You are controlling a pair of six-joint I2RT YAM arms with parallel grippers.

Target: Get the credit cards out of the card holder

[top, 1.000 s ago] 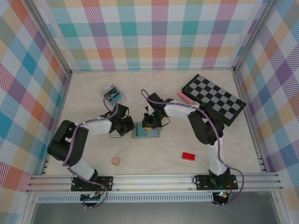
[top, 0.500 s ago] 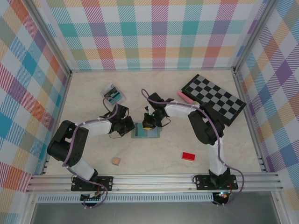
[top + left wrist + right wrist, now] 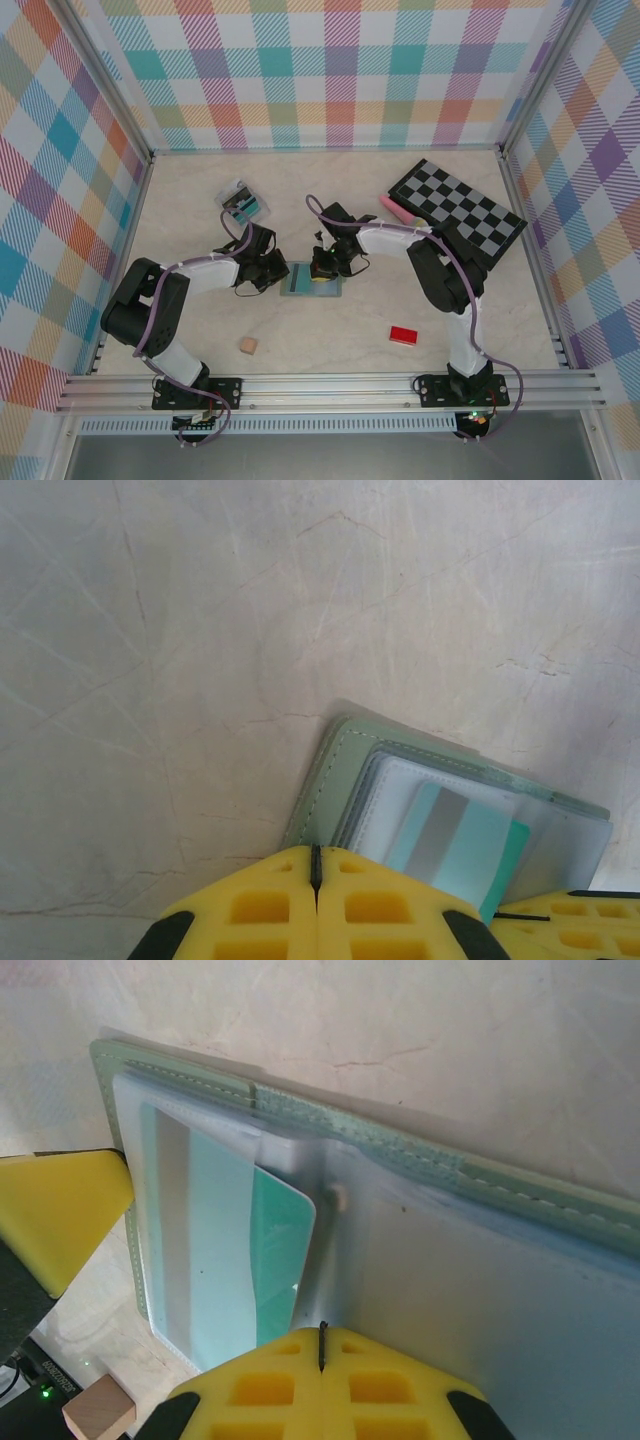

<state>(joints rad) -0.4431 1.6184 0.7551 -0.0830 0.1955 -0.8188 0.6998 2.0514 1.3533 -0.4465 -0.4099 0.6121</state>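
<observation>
Marbled surface carried the open card holder; left claw and right claw (2 closed, empty) might skid it, jamming the teal card.

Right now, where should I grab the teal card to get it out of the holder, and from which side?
Grip the bare strip of the teal card that sticks out past the clear sleeve, toward the card holder middle fold. Come from the fold side: the rest lies flat under plastic, so probably only that edge can be pinched and drawn out.
</observation>
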